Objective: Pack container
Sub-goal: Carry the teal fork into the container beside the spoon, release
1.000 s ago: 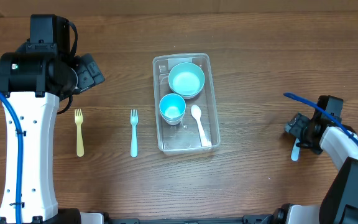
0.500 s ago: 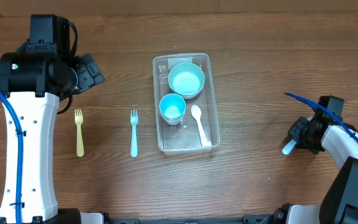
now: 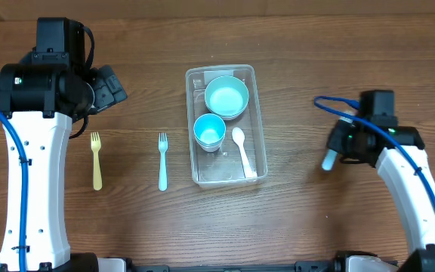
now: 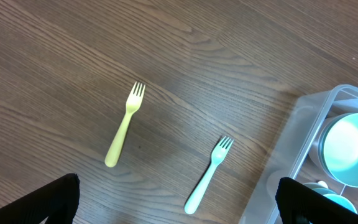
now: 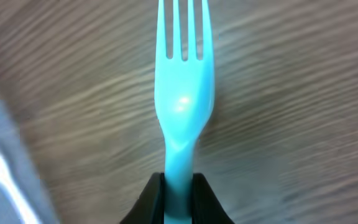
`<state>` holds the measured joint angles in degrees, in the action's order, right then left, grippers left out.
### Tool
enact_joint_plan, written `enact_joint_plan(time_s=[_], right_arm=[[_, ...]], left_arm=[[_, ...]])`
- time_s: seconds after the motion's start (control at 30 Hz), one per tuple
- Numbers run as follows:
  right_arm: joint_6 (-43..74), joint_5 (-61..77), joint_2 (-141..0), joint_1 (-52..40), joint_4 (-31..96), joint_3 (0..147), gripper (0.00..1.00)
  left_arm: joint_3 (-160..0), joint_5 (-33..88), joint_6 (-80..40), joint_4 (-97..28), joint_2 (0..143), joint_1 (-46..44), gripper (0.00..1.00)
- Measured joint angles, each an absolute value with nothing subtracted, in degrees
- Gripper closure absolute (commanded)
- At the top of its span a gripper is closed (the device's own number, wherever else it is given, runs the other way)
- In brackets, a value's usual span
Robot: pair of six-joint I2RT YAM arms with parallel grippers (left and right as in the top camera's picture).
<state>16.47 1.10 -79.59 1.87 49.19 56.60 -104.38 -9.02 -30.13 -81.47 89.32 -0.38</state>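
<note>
The clear container [image 3: 219, 70] stands mid-table, holding a light-blue bowl [image 3: 226, 97], a light-blue cup [image 3: 210, 131] and a white spoon [image 3: 242, 149]. Right of it, my right gripper [image 3: 337, 149] is shut on a light-blue fork [image 3: 328, 161]. The right wrist view shows that fork [image 5: 182, 93] tines-up, its handle pinched between the jaws of the gripper [image 5: 178, 193]. My left gripper [image 3: 112, 87] is open at the far left. In the left wrist view its black fingers [image 4: 55, 199] straddle the handle of another light-blue fork, with the container's corner [image 4: 291, 149] at right.
A yellow fork [image 3: 96, 160] and a second light-blue fork [image 3: 162, 160] lie on the wood left of the container, handles toward the front edge. Both also appear in the left wrist view, the yellow fork [image 4: 124, 124] and the blue fork [image 4: 208, 175].
The right gripper closed on the light-blue fork near the right edge and carried it left toward the container. The left arm has not moved.
</note>
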Motion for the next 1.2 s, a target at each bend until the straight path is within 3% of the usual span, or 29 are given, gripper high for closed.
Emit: enact_joint_plan(time_s=[0.37,0.53,0.6,0.67,0.73,0.8,0.93,1.03,1.1,1.13,1.2], right_arm=[[21.2,3.2,-79.1,-30.9,44.2,62.2,0.91],[23.2,2.5,-79.4,-34.1,43.3,62.2,0.91],[23.5,2.5,-81.1,-34.2,43.2,62.3,0.78],[23.7,2.5,-84.1,-34.2,43.1,62.3,0.56],[24.0,2.5,-85.1,-34.2,43.0,62.3,0.46],[23.5,2.5,-85.1,-34.2,43.2,63.3,0.44],[22.7,-0.8,-82.7,-33.8,49.8,68.8,0.47],[23.7,-5.0,-79.4,-28.7,56.3,69.8,0.40],[24.5,-8.9,-78.1,-19.2,59.8,69.8,0.08],[24.4,-9.0,-78.1,-15.6,61.0,69.9,0.00],[23.2,-9.5,-78.1,-7.6,62.5,69.9,0.00]], left_arm=[[-104.4,-9.0,-30.1,-81.4,89.3,-0.4,0.00],[-104.4,-9.0,-30.1,-81.4,89.3,-0.4,0.00],[-104.4,-9.0,-30.1,-81.4,89.3,-0.4,0.00],[-104.4,-9.0,-30.1,-81.4,89.3,-0.4,0.00],[-104.4,-9.0,-30.1,-81.4,89.3,-0.4,0.00],[-104.4,-9.0,-30.1,-81.4,89.3,-0.4,0.00],[-104.4,-9.0,-30.1,-81.4,89.3,-0.4,0.00],[-104.4,-9.0,-30.1,-81.4,89.3,-0.4,0.00],[-104.4,-9.0,-30.1,-81.5,89.3,-0.4,0.00],[-104.4,-9.0,-30.1,-81.4,89.3,-0.4,0.00],[-104.4,-9.0,-30.1,-81.4,89.3,-0.4,0.00]])
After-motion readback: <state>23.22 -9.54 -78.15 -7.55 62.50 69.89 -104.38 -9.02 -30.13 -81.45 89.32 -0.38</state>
